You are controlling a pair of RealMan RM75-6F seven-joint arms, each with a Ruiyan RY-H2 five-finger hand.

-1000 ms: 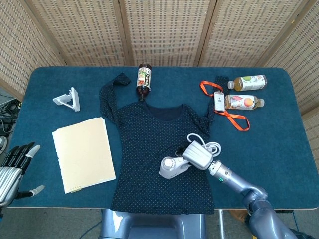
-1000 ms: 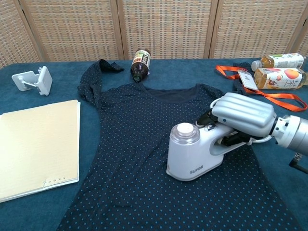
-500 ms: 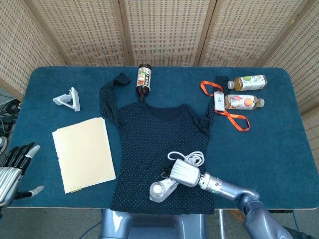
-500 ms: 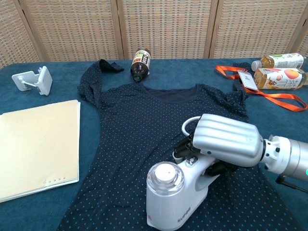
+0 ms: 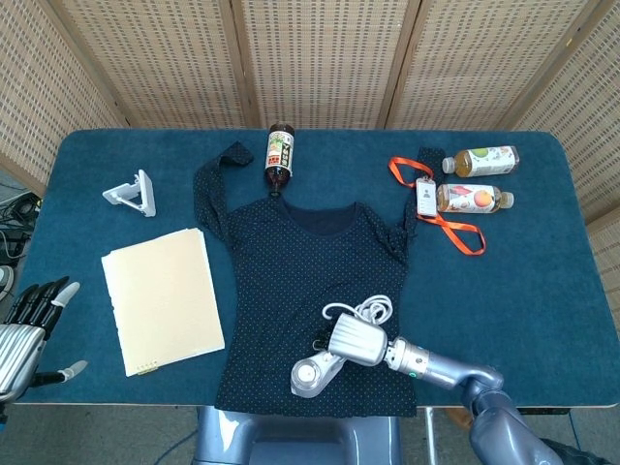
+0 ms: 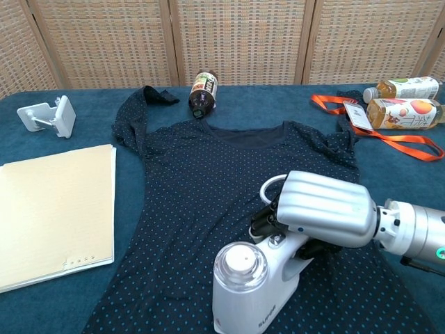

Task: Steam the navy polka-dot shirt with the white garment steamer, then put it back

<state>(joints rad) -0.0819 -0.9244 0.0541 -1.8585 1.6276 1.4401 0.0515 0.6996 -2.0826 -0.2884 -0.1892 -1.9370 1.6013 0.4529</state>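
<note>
Covering the table [image 5: 542,291], blue cloth meets wicker screens [image 5: 320,58] behind.

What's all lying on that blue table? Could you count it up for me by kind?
Bottles: 3, one dark, two with fruit labels
Shirts: 1, navy polka-dot shirt
Steamers: 1, white garment steamer, held by the right hand
Lanyards with badge: 1
Paper folders: 1
White stands: 1
Total: 8

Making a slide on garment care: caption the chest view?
Right hand grips the white garment steamer on the navy polka-dot shirt near its hem.
</note>
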